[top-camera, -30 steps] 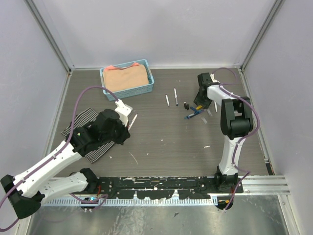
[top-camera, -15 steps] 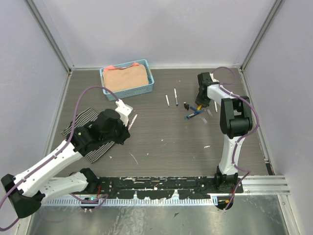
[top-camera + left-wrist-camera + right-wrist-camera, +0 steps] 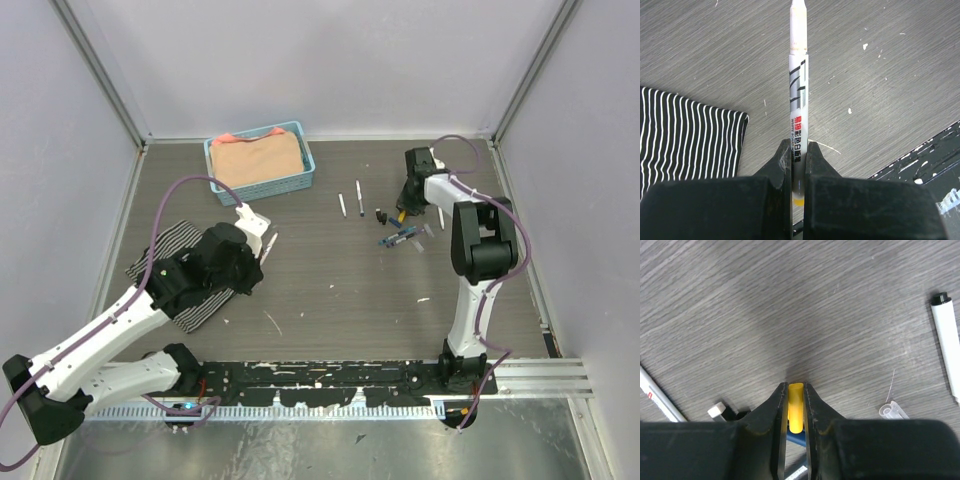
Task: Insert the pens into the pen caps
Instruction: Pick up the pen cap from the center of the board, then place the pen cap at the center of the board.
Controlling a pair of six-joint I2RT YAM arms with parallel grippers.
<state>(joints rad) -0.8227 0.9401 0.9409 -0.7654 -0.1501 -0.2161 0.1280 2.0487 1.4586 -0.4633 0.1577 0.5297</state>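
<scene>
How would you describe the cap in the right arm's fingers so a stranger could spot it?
From the blue basket at the back, look right past two loose pens to the right arm's fingers. Pinched between them is the yellow cap: a short tube, the only yellow piece among the dark and clear bits around it.

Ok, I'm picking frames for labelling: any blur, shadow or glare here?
Left wrist: pen print sharp, left pincer blurred up close. Right wrist: a broad shadow darkens the table ahead of the yellow cap. Top external: even light, no glare.
</scene>
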